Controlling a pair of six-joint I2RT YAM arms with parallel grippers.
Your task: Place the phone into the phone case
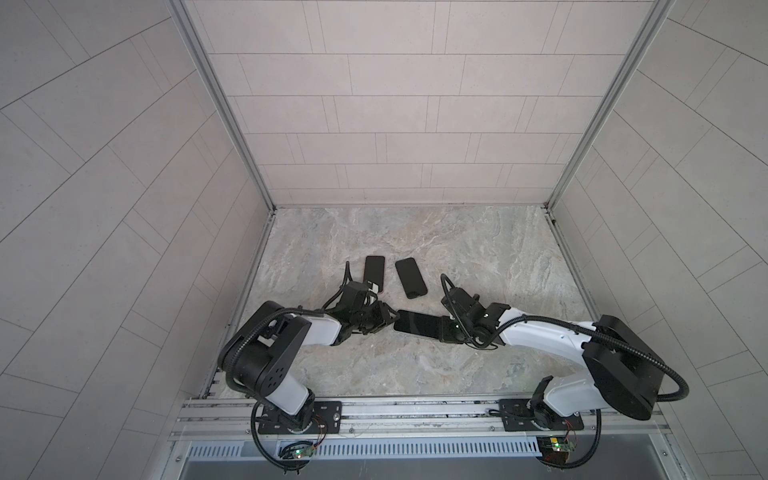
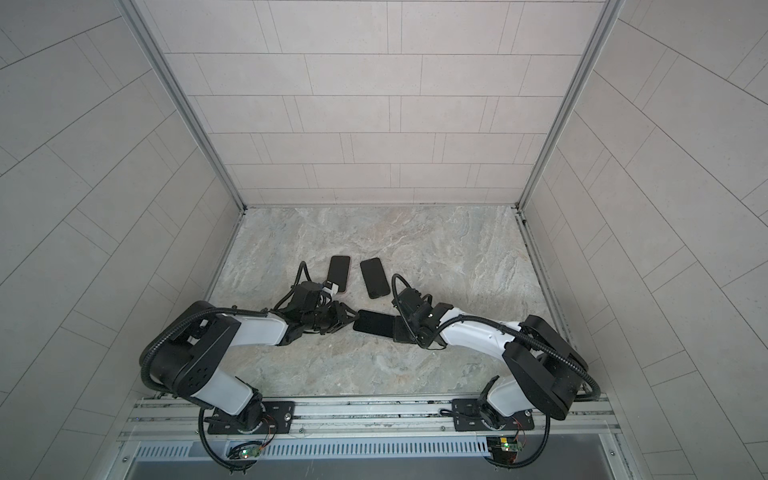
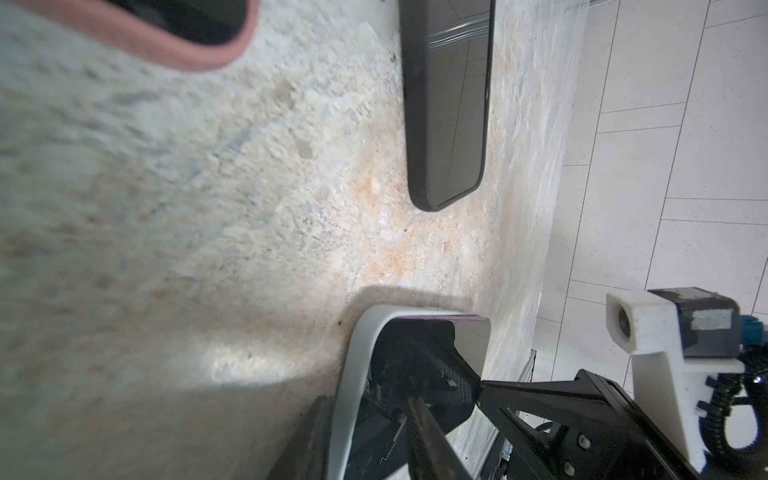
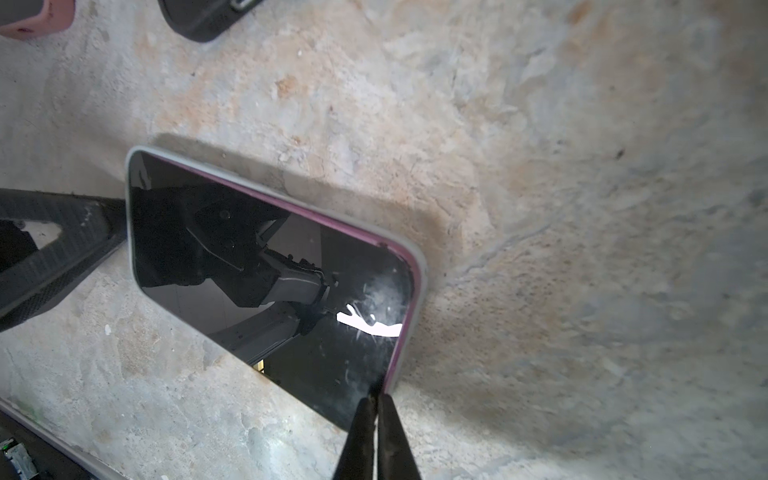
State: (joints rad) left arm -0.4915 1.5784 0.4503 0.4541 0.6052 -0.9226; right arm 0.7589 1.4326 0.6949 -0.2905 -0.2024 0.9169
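A dark-screened phone [image 4: 232, 257] with a purple edge lies in a grey phone case [image 4: 420, 286] near the table's front middle, seen in both top views [image 1: 417, 325] [image 2: 376, 325]. My left gripper [image 1: 390, 320] [image 3: 361, 415] grips the case's left end, with one finger on the screen and one on the table side of the grey rim [image 3: 355, 374]. My right gripper [image 4: 376, 401] [image 1: 446, 329] is shut. Its tips press on the phone's right corner, where the purple edge meets the rim. The purple edge shows along the far long side.
Behind the held case lie a black phone or case [image 1: 411, 277] [image 3: 449, 104] and a pink-rimmed one [image 1: 374, 270] [image 3: 166, 50], the latter just beyond my left wrist. Tiled walls enclose the marble table [image 1: 478, 257] on three sides.
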